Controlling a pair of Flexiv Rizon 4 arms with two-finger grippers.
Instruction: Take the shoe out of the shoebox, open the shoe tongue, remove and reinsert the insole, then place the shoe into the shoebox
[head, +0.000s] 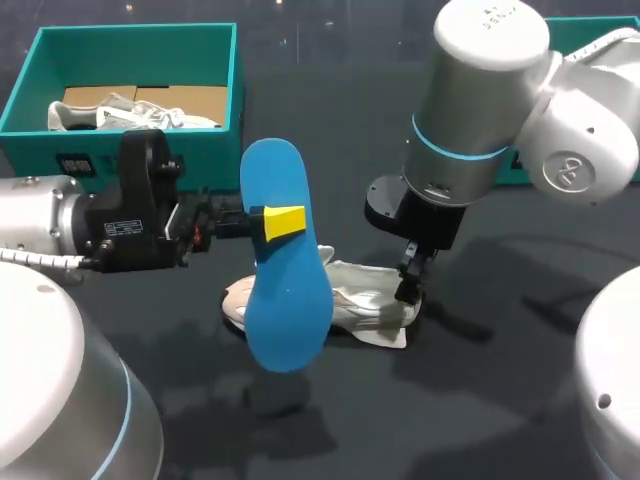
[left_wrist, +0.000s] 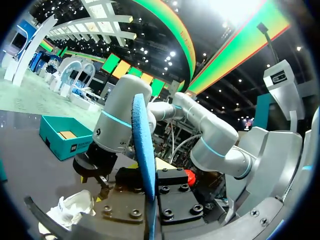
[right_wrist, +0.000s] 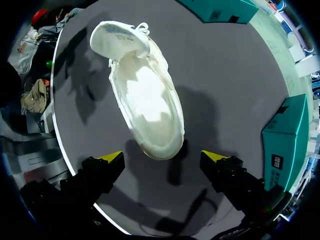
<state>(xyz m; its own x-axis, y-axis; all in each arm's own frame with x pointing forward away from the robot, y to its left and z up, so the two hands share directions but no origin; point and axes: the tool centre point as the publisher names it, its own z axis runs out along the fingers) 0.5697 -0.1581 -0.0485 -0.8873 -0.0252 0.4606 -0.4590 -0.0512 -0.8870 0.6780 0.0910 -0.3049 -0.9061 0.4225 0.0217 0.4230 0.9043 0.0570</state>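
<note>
**Insole out and held up; shoe lies open on the surface**

The white shoe (head: 365, 305) lies on the dark, matte surface (head: 480, 400). It is a soft, pale thing with a crumpled upper. Above it the blue insole (head: 285, 255) stands on edge, a flat, smooth, long oval broader at the bottom, and it hides the middle part of the shoe in the head view.

The left claw (head: 275, 222) pinches the insole about its middle, with one yellow tip pressed flat on the blue face. The other finger is behind the insole. The left wrist view shows what the head view cannot: the insole (left_wrist: 145, 165) seen edge-on as a thin blue blade with a rough, foamy edge, running down between the claw's black bolted blocks, and the shoe (left_wrist: 72, 207) low beside them.

The right claw (head: 408, 285) hangs over the shoe's far end. From the right wrist, the right claw (right_wrist: 162, 157) has its yellow tips spread wide and holds nothing. The shoe (right_wrist: 145, 105) lies below it with a bare, whitish hollow inside and laces bunched at the end farther from the claw. I cannot tell whether a finger touches the shoe.

Well beyond the shoe stands the teal shoebox (head: 120, 40), straight-walled and open, with brown cardboard (head: 190, 98) and a second white shoe (head: 130, 115) inside.
</note>
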